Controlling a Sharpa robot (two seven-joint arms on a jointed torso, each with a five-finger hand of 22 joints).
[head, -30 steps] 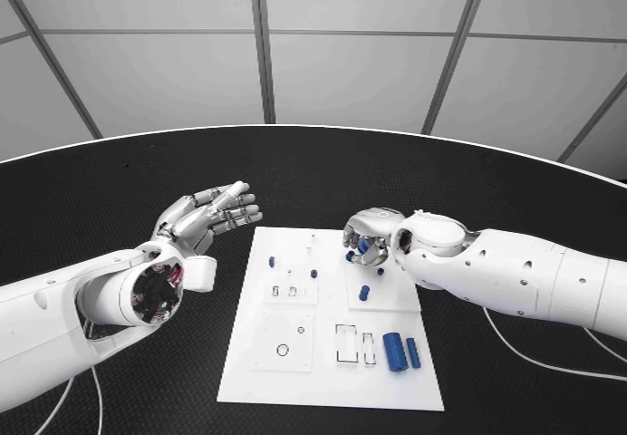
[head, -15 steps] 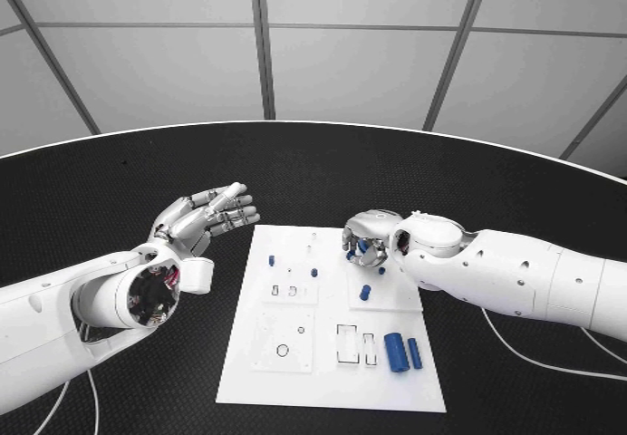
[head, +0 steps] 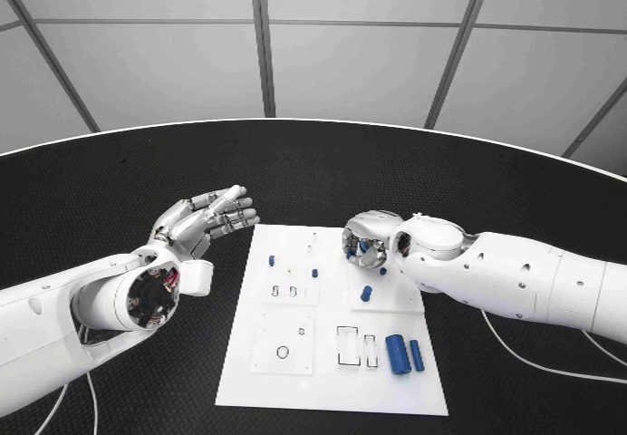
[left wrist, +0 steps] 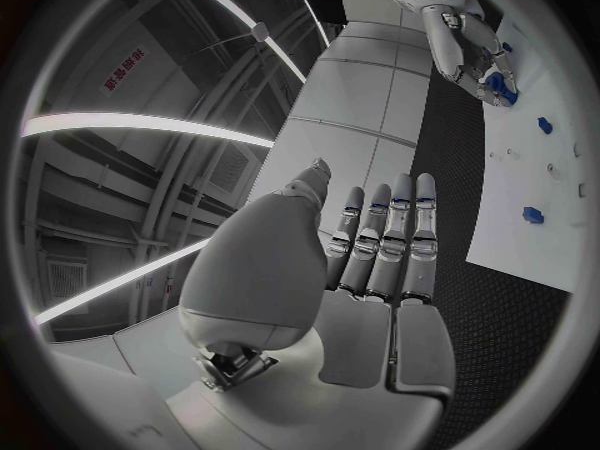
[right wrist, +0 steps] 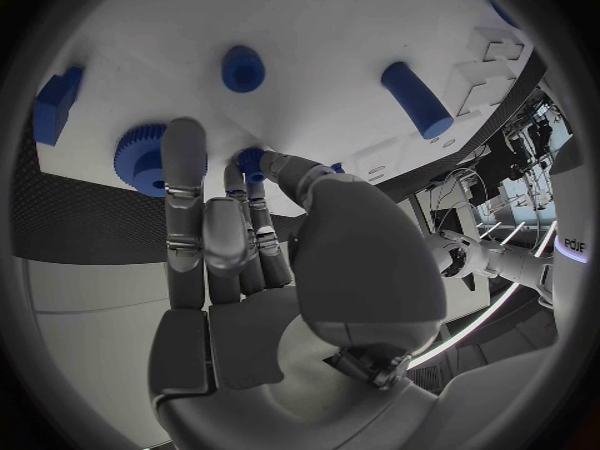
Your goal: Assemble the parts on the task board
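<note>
Two hands are over the worktop. My left hand point(head: 206, 217) hovers beside the task board's point(head: 313, 362) left edge, fingers spread, holding nothing. My right hand point(head: 367, 241) reaches onto the board's far right part, fingertips point(right wrist: 184, 135) at a blue gear point(right wrist: 140, 158); whether it grips it I cannot tell.

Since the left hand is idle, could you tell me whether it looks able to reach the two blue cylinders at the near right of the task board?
Probably yes: the left hand is open beside the task board, and only small parts and low fixtures lie between it and the blue cylinders; the right hand works farther back.
</note>
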